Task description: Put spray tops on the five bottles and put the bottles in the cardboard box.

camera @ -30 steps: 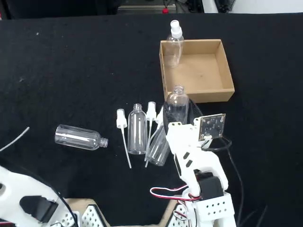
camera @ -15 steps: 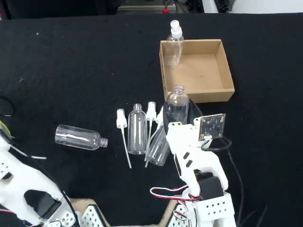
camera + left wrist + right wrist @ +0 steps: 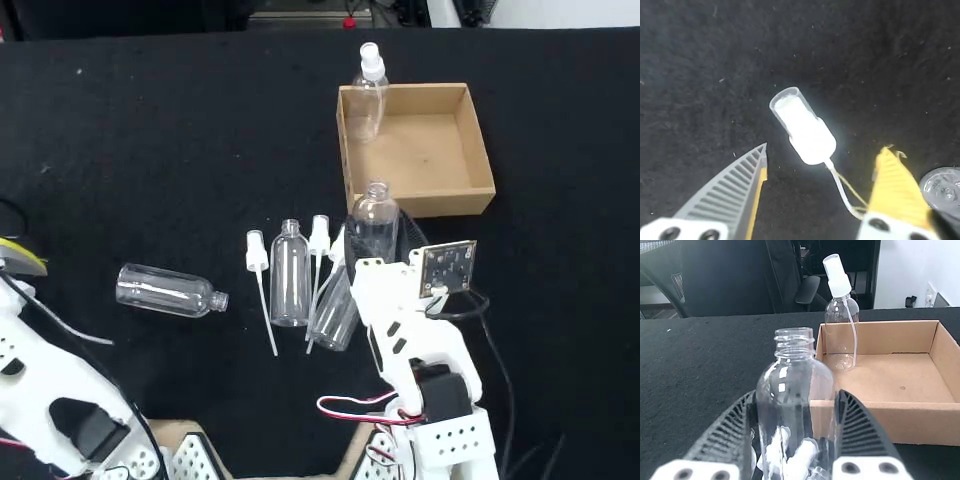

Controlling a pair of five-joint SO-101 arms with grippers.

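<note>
Black table [image 3: 150, 120], cardboard box [image 3: 430, 203], one bottle [image 3: 170, 290] lying apart — two more bottles [image 3: 290, 275] among loose spray tops [image 3: 257, 252]

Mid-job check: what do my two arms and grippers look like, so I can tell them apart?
Left arm and right arm are white with black motors; the right carries a dark square camera board and red-and-white wires. Right gripper: black ribbed jaws. Left gripper: one grey ribbed, one yellow.

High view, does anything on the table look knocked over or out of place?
Yes: three topless bottles lie tipped over, a lone bottle apart from the rest and a pair among the loose spray tops. Nothing looks spilled or broken.
</note>
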